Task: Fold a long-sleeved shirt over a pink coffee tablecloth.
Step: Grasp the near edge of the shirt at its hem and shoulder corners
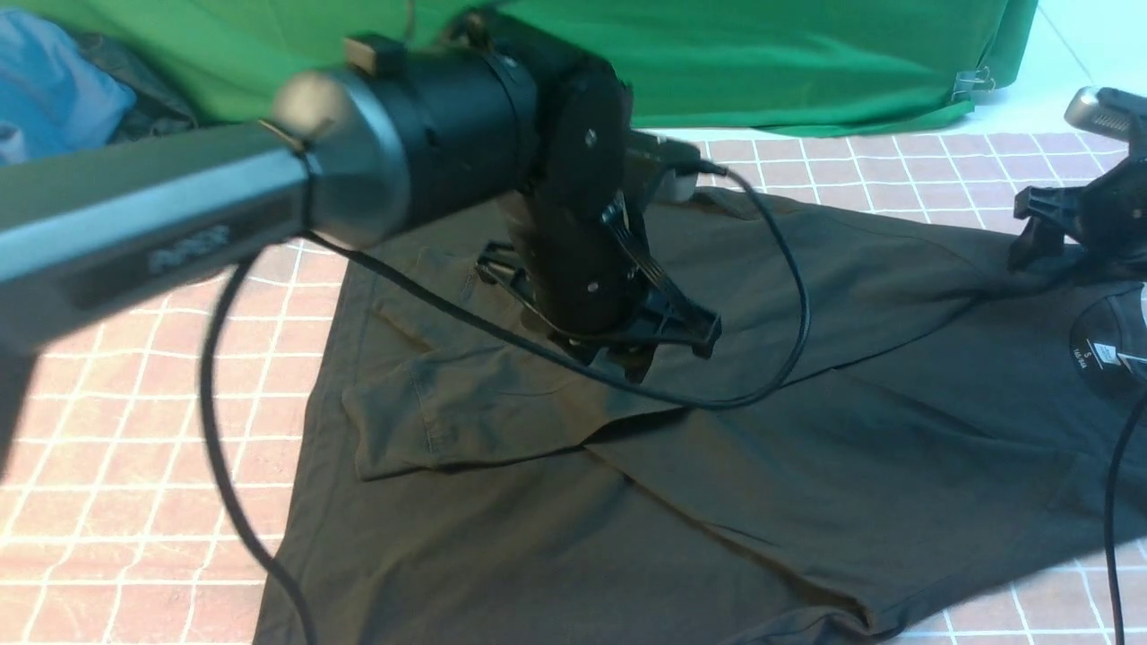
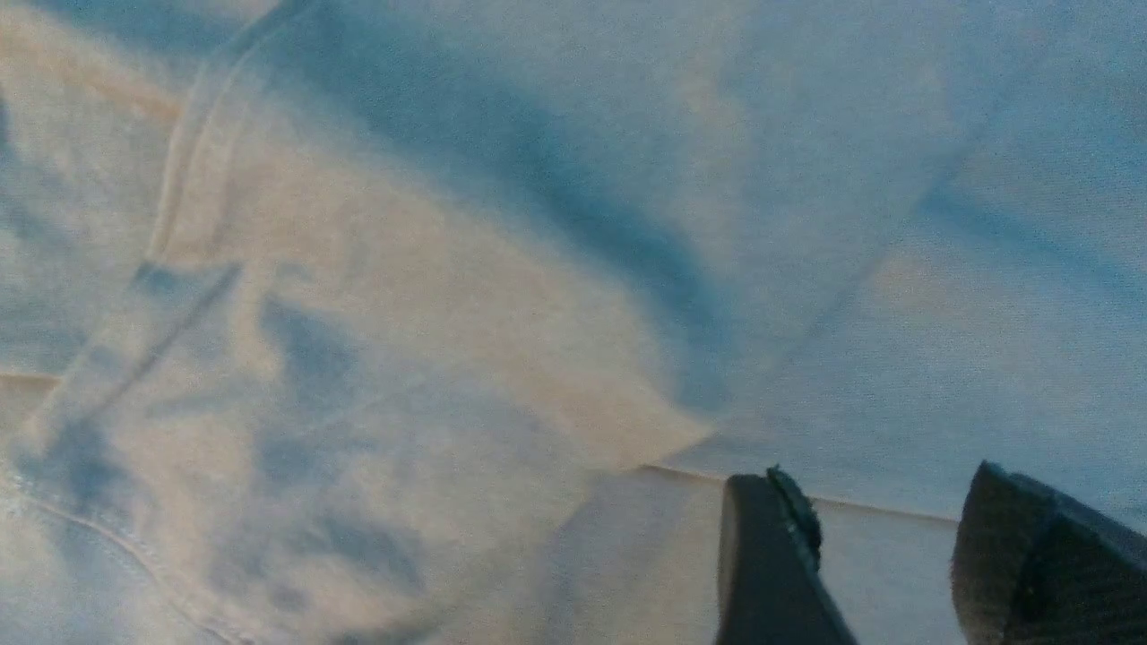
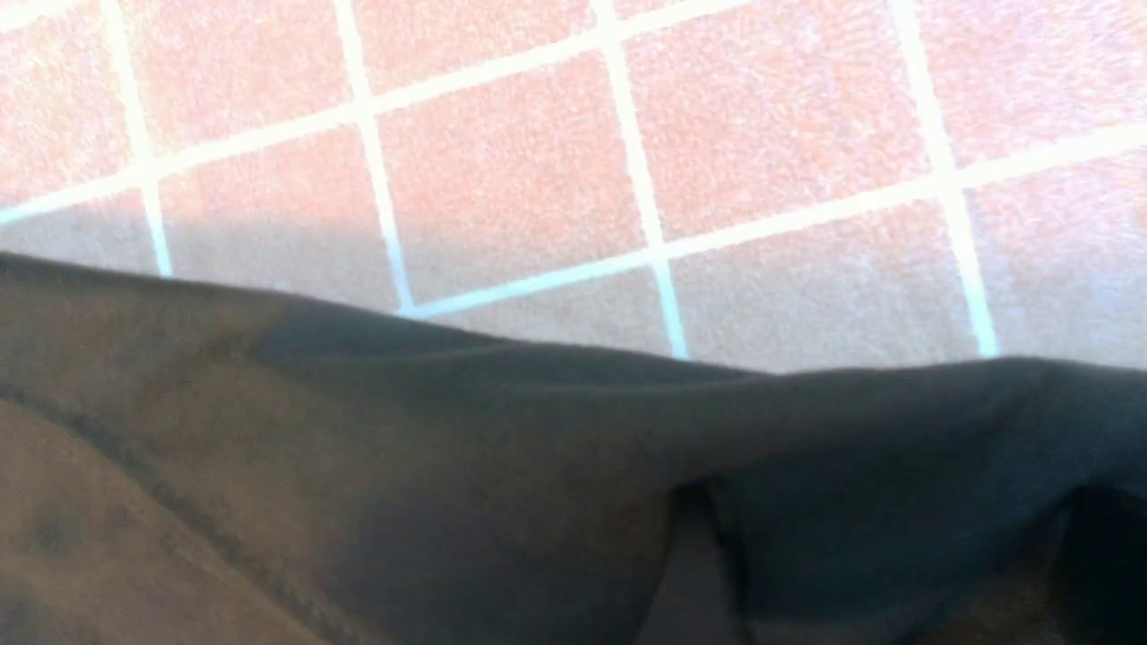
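Snagging unlikely; left gripper [image 1: 645, 345], spread and empty, hangs well above shirt [image 1: 806, 448], so rising would leave folded sleeve [image 1: 466, 421] in place. Right gripper [image 1: 1030, 237] spread too.

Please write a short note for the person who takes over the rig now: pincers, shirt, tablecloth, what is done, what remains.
Left pincer: open, empty, well above the middle of the long-sleeved shirt.
Right pincer: looks open, empty, at the shirt's far edge near the collar.
Shirt: spread on the pink tablecloth, collar toward the robot's right.
Done: one sleeve lies folded across the body.
Left to do: the remaining folds; the shirt is not yet a compact bundle.
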### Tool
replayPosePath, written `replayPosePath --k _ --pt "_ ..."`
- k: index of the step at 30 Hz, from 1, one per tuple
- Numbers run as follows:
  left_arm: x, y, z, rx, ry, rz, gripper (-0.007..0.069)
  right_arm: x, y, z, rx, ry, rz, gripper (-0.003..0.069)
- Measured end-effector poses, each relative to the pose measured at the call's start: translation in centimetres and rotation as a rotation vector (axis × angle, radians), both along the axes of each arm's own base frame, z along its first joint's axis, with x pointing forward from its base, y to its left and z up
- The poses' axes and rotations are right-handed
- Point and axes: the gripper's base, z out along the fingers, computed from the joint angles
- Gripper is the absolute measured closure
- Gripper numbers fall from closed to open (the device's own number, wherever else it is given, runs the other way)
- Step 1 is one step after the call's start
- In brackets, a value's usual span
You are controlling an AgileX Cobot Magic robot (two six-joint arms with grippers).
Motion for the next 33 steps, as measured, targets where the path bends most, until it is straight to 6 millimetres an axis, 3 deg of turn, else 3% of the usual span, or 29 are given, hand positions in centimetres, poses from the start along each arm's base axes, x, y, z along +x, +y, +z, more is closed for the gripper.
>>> replayPosePath --k 1,4,8,10,25,28,31,33 --pt "-0.1 0.0 0.3 -0.009 -0.001 0.001 0.0326 0.0 0.0 0.0 0.001 -0.004 0.0 0.0155" --pt "-0.3 0.0 0.8 -0.032 0.0 0.005 0.0352 0.3 -0.1 0.2 -0.005 -0.033 -0.01 0.0319" --pt "-0.4 0.0 0.9 -0.038 0.001 0.006 0.0382 0.6 -0.3 0.3 -0.023 -0.073 -0.018 0.0587" --pt "-0.4 0.0 0.9 -0.038 0.001 0.006 0.0382 0.7 -0.3 0.5 -0.028 -0.086 -0.021 0.0616" --pt "-0.7 -0.1 0.8 -0.054 0.039 0.03 0.038 2.4 -1.0 2.7 -0.091 -0.241 -0.042 0.0584" --pt "-1.0 0.2 0.7 -0.021 0.078 0.03 0.038 2.4 -1.2 2.8 -0.113 -0.253 -0.037 0.053" --pt "-1.5 0.9 1.1 0.036 0.097 0.045 0.038 2.1 -1.1 2.8 -0.098 -0.209 -0.026 0.0381" --pt "-1.7 1.6 1.7 0.07 0.087 0.068 0.038 1.6 -0.9 3.1 -0.086 -0.17 -0.007 0.0322"
